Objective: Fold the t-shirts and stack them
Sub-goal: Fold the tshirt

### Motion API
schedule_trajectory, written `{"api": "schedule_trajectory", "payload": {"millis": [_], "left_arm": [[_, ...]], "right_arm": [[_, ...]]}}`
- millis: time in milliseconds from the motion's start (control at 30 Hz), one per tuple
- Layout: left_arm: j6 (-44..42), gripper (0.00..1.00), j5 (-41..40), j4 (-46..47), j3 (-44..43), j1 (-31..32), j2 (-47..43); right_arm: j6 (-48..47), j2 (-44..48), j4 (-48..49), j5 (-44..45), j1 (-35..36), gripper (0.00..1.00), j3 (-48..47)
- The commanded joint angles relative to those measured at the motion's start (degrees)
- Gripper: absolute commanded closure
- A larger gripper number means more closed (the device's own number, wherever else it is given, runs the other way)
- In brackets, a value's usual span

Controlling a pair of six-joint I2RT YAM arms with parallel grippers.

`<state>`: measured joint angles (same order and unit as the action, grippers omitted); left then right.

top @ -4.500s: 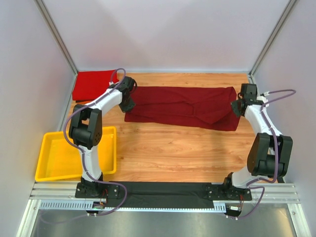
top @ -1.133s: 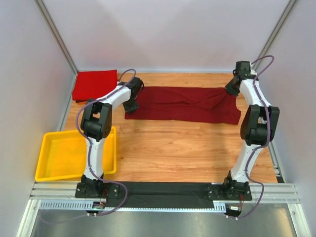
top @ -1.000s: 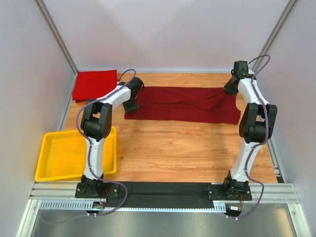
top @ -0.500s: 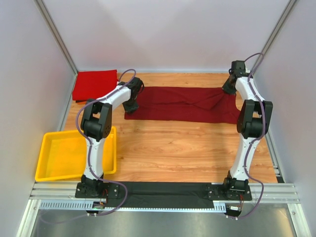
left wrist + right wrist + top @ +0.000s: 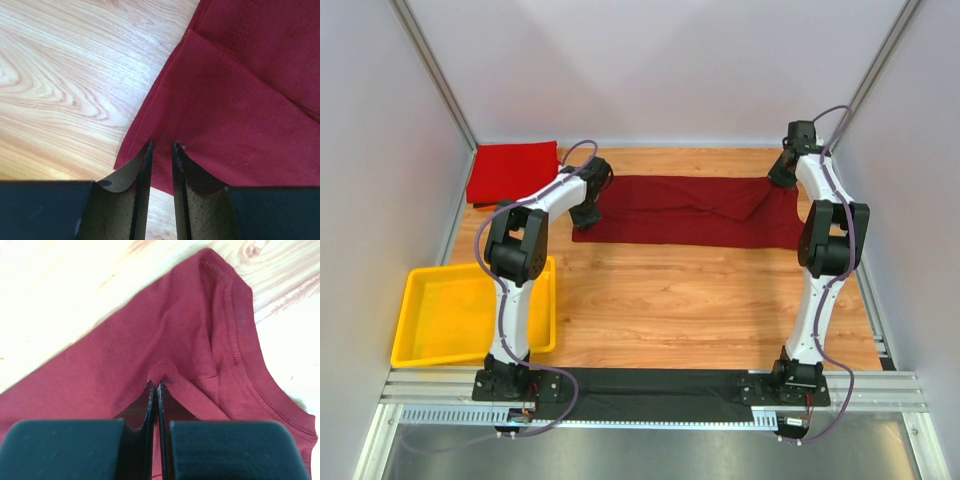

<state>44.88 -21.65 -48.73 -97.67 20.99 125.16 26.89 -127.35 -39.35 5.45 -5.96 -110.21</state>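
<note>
The dark maroon t-shirt (image 5: pixel 690 210) lies folded into a long band across the far part of the table. My left gripper (image 5: pixel 588 205) is at its left end. In the left wrist view the gripper (image 5: pixel 162 145) has its jaws nearly closed over the edge of the shirt (image 5: pixel 240 110). My right gripper (image 5: pixel 782 172) is at the shirt's far right corner. In the right wrist view it (image 5: pixel 156 384) is shut on a small pinch of the maroon cloth (image 5: pixel 125 355) near the hem. The brighter red t-shirt (image 5: pixel 512 172) lies folded at the far left corner.
A yellow tray (image 5: pixel 450 320) sits at the near left beside the left arm's base. White walls and corner posts close in the table on three sides. A black strip runs along the near edge between the arm bases.
My right gripper has moved toward the far right corner, drawing the shirt's right end with it. My left gripper has stayed at the shirt's left end.
</note>
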Motion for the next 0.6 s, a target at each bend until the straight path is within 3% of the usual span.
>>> {"api": "schedule_trajectory", "payload": {"millis": [0, 567], "left_arm": [[0.9, 0.7, -0.1, -2.6, -0.2, 0.4, 2.3], [1.3, 0.7, -0.6, -2.9, 0.3, 0.7, 2.4]], "right_arm": [[-1.0, -1.1, 2.5, -0.2, 0.1, 1.0, -3.4], [-1.9, -6.8, 0.3, -0.9, 0.1, 1.0, -10.5]]}}
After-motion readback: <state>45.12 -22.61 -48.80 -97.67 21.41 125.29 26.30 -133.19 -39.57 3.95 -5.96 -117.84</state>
